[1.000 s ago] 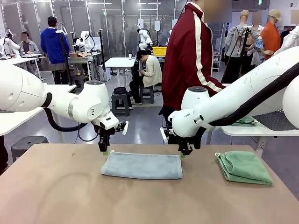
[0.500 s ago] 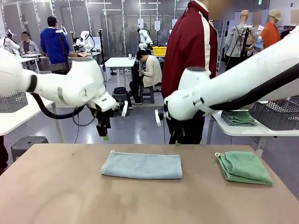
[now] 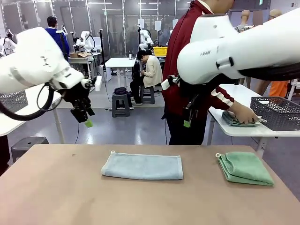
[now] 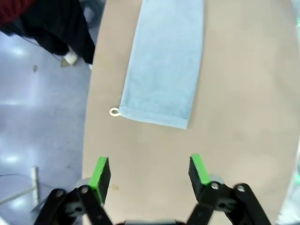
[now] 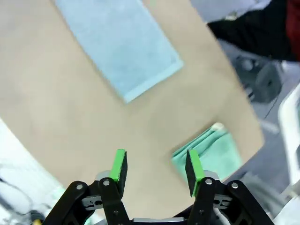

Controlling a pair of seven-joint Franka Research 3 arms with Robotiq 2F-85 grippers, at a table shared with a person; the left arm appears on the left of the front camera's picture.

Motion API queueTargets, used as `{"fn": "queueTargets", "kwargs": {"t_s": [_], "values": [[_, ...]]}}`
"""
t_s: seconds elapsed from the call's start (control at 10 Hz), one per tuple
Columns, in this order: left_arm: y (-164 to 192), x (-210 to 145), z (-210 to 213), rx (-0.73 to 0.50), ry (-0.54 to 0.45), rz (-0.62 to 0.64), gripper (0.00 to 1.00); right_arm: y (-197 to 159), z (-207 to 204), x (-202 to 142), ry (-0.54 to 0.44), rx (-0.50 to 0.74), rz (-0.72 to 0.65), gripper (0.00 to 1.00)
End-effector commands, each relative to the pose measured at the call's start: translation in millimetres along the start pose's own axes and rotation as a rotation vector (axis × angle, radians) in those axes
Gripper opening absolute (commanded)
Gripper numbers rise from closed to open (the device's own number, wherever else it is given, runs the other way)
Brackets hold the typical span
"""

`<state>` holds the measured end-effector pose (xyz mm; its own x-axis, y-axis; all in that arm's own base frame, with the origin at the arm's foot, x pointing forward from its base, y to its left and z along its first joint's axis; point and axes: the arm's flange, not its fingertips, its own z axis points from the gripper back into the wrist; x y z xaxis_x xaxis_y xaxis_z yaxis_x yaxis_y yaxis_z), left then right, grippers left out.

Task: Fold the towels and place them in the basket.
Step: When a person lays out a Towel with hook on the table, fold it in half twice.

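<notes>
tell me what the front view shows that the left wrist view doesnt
Front view, not left wrist: the dark basket on the side table, the person's hand on folded towels beside it, and the right tool up in the air. Left wrist, not front: the left tool end-on, green pads wide apart, holding nothing. Both: the folded light blue towel flat on the table, corner loop at one end.

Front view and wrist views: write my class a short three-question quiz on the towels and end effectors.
1. True or false: the light blue towel lies folded on the table.
2. The green towel lies on which side of it? A) robot's left B) robot's right C) on top
3. Fill in: the left end effector and right end effector are both ____.
Key: 1 true; 2 B; 3 open.
</notes>
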<state>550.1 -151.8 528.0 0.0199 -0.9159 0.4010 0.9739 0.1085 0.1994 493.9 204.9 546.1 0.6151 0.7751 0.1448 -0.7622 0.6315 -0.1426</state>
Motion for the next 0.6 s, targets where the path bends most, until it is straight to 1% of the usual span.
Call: {"fn": "queueTargets", "kwargs": {"t_s": [0.0,0.1,0.2,0.3,0.4,0.5], "values": [[-13,-33,-6,-0.034,-0.105,0.010,0.85,18,-8,-21,0.018,0.173,-0.222,0.63],[-16,-42,-9,-0.026,-0.125,0.019,0.85,21,-4,-33,-0.001,0.228,-0.312,0.63],[-19,-48,-13,-0.026,-0.147,0.014,0.85,25,3,-45,-0.069,0.192,-0.377,0.63],[-21,-52,-16,-0.028,-0.185,0.007,0.85,33,10,-61,-0.157,0.130,-0.448,0.63],[-23,-58,-18,-0.035,-0.213,0.012,0.85,42,12,-78,-0.229,0.098,-0.500,0.63],[-26,-60,-19,-0.052,-0.227,0.026,0.85,45,10,-102,-0.319,0.101,-0.549,0.63]]}}
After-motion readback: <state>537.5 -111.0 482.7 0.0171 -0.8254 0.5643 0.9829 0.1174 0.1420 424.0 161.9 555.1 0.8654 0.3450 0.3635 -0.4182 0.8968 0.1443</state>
